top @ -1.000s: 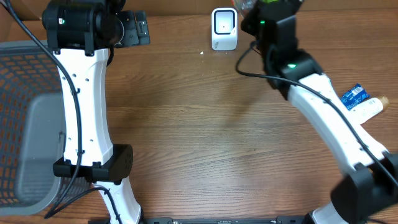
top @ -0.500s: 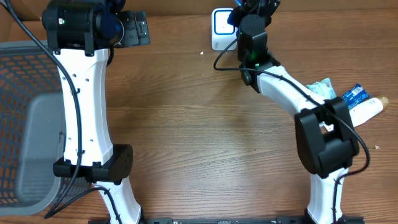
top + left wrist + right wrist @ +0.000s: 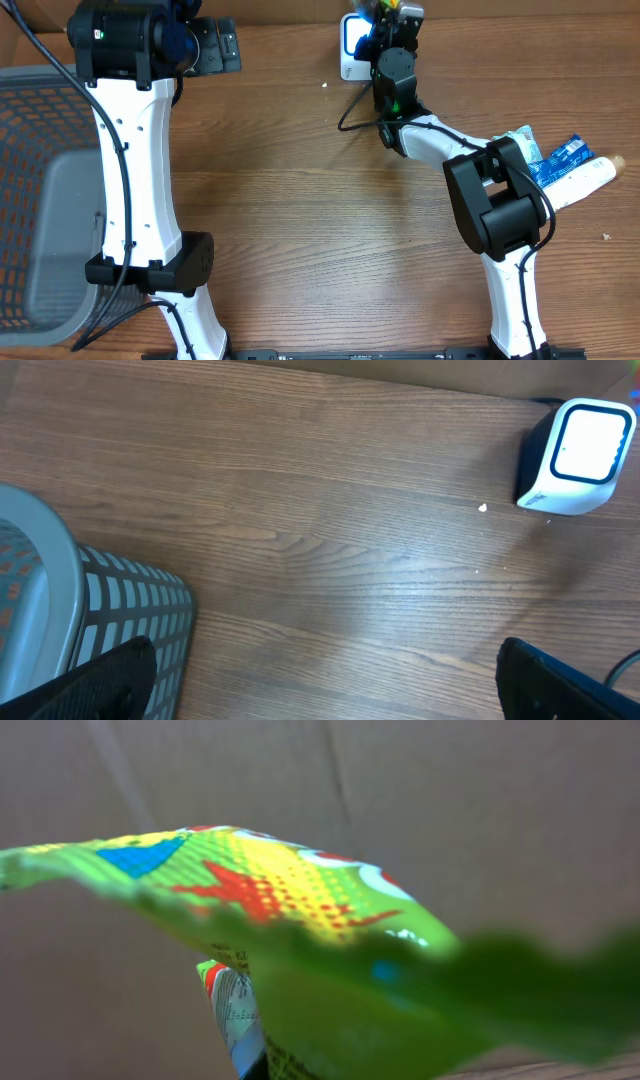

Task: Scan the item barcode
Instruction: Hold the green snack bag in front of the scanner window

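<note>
The right tool [image 3: 396, 16] is clamped closed on a green packet [image 3: 300, 910], just beside the white scanner [image 3: 349, 45], while the left tool [image 3: 320, 665] hangs wide open over the bench [image 3: 300, 200].

Matt wood-grain table [image 3: 300, 540], glossy white plastic scanner [image 3: 575, 455], shiny printed film packet [image 3: 300, 920].

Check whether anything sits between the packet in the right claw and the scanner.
Nothing visible does. The right claw holds the green packet right at the scanner, and the overhead view shows no object between them.
</note>
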Tool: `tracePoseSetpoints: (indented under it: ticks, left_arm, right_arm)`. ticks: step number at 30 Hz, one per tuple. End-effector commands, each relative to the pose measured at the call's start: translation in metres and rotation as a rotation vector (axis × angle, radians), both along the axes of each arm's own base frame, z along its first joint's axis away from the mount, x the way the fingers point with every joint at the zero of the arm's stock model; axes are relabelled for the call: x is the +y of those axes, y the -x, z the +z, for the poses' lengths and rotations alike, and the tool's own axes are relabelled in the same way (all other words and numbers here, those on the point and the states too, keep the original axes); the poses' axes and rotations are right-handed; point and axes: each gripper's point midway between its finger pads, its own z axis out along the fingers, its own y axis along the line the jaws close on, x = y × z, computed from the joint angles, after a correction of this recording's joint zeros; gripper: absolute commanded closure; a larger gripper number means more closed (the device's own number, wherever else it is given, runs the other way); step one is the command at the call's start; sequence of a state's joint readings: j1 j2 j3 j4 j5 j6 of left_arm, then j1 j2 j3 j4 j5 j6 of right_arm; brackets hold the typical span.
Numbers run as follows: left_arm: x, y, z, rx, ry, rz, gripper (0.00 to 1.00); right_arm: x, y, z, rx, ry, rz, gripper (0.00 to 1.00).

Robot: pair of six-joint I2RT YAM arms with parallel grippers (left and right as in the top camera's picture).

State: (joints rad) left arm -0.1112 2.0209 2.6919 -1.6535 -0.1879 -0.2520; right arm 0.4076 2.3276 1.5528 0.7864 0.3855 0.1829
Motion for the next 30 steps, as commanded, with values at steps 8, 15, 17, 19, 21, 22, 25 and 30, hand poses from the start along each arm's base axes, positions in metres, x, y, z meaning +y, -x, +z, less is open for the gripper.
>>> tracePoseSetpoints:
  ticks: [8,15,17,19,21,22,25,30]
  left_arm:
    - [0.000,0.000,0.003,-0.007,-0.012,-0.015,0.00]
    - [0.000,0.000,0.003,-0.007,-0.012,-0.015,0.01]
    - [0.000,0.000,0.003,-0.007,-0.012,-0.015,0.00]
    - [0.000,0.000,0.003,-0.007,-0.012,-0.015,0.01]
    - [0.000,0.000,0.003,-0.007,-0.012,-0.015,0.00]
    - [0.000,0.000,0.003,-0.007,-0.012,-0.015,0.00]
    - [0.000,0.000,0.003,-0.007,-0.012,-0.015,0.00]
    - [0.000,0.000,0.003,-0.007,-0.012,-0.015,0.01]
  right_arm:
    - [0.028,0.003,0.027,-0.113,0.175,0.126,0.96]
    - [0.043,0.004,0.012,-0.125,0.285,0.176,0.96]
    - [0.046,0.002,0.009,-0.129,0.315,0.179,0.96]
    - [0.047,0.000,0.008,-0.134,0.327,0.177,0.96]
    - [0.048,-0.001,0.008,-0.139,0.331,0.179,0.96]
    - [0.049,-0.002,0.008,-0.140,0.334,0.180,0.96]
    - [0.050,-0.003,0.006,-0.144,0.356,0.182,0.96]
    - [0.058,-0.004,-0.005,-0.140,0.364,0.224,0.96]
